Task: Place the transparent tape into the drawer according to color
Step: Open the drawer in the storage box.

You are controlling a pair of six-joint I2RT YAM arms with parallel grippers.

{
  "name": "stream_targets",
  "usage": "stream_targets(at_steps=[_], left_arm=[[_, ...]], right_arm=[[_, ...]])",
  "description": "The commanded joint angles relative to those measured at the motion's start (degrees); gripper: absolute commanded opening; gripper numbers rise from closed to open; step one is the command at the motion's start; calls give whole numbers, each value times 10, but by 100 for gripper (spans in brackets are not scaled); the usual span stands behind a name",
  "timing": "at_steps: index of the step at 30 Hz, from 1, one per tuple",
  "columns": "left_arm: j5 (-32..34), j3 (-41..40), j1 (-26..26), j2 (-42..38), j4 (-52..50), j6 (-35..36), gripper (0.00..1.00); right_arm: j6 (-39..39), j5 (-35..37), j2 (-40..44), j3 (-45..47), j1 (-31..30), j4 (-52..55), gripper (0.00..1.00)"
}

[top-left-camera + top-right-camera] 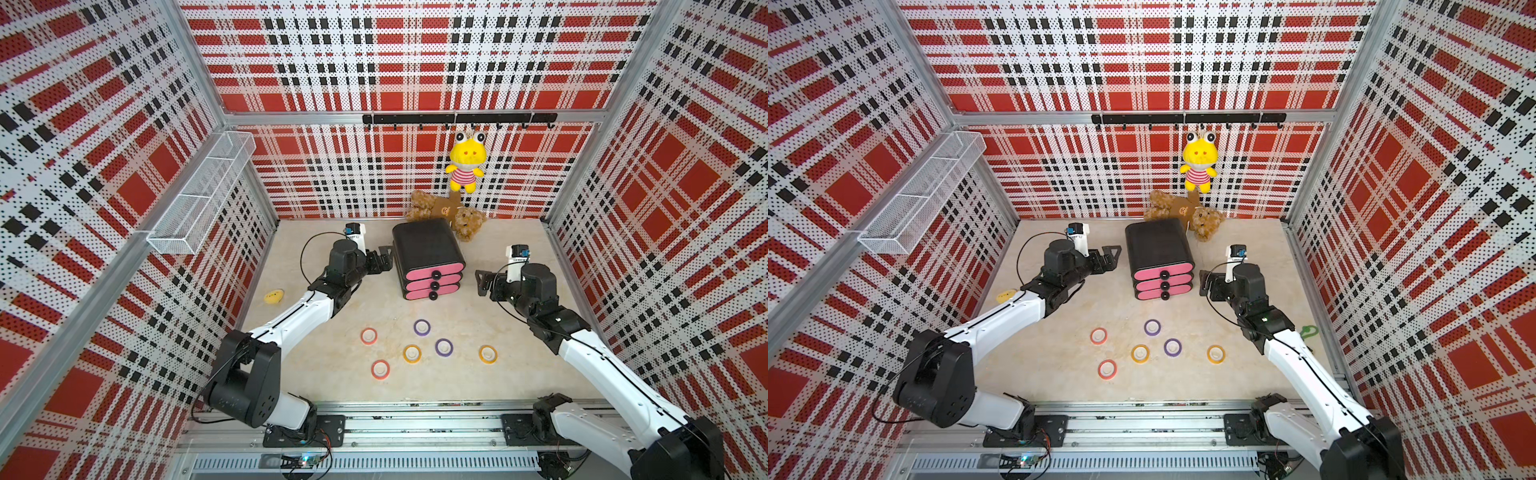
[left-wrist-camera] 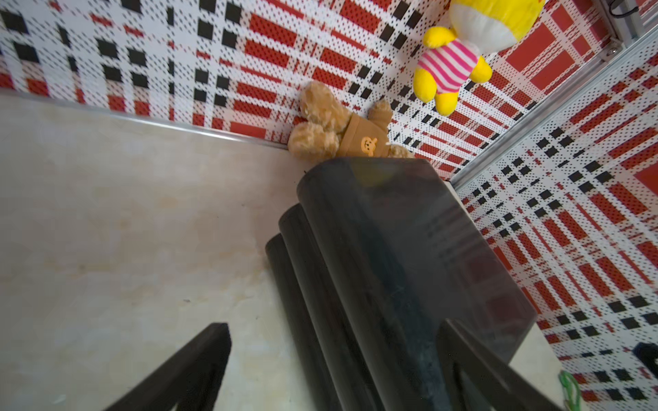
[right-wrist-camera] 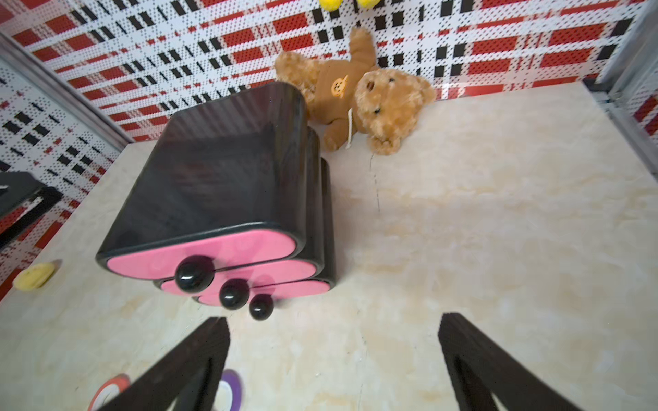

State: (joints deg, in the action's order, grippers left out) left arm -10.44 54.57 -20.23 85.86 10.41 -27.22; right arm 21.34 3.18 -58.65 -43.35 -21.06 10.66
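Pink drawers [image 1: 432,274], three, closed; six tape rings [image 1: 444,347] lie before them; my left gripper [image 1: 386,257] and right gripper [image 1: 481,283] gape empty.

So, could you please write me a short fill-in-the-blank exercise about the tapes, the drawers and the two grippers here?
1. In all, ____ tape rings lie on the table.
2. The black cabinet has three pink drawers, all of them ____.
3. The left gripper and the right gripper both stand ____, holding nothing.
4. The teddy bear lies ____ the cabinet, against the back wall.

Missing words: six; closed; open; behind.
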Motion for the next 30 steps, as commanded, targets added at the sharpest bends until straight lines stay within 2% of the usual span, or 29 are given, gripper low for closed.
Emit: stream_targets(at_steps=[1, 4, 7, 12, 24, 30], left_arm=[[-83, 25, 4, 18, -9, -55, 95], [-102, 42, 0, 31, -21, -74, 92], [-89, 72, -8, 46, -67, -75, 90], [-89, 110, -10, 71, -119, -82, 86], [-123, 125, -17, 110, -116, -118, 74], [-143, 136, -26, 109, -111, -132, 73]], right_arm=[[17, -2, -25, -20, -32, 17, 100], [18, 20, -62, -33, -64, 16, 100], [19, 38, -92, -48, -91, 14, 100], [31, 33, -130, -65, -109, -4, 100], [62, 22, -165, -82, -124, -27, 100], [66, 9, -182, -74, -132, -58, 100]])
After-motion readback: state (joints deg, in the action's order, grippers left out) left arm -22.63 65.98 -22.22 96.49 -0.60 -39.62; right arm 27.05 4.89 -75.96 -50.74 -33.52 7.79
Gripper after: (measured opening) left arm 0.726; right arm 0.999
